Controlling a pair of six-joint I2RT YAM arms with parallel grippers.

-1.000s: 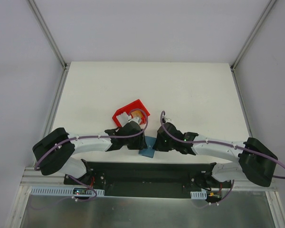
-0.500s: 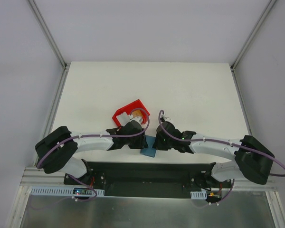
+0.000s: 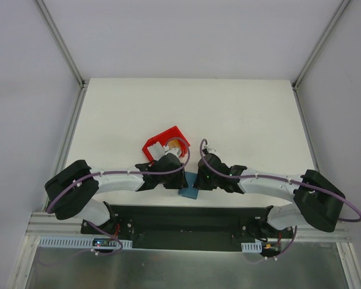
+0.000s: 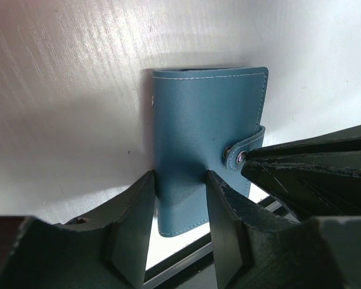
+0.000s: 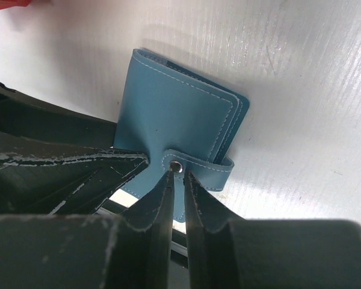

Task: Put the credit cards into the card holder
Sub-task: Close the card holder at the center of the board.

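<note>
White surface, near edge: teal-blue folding card holder lies snapped shut. Left hand has one finger at its left edge, one on its face; right hand, nearly pressed together, pinches the snap strap. Likely best: peel strap upward, left bracing firmly.

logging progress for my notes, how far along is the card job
Done: nothing filed; the card holder is snapped shut. In hand: left gripper rests on it, right gripper pinches at its snap tab. Left: open it, move the credit cards, seemingly in the red bin, inside.
</note>
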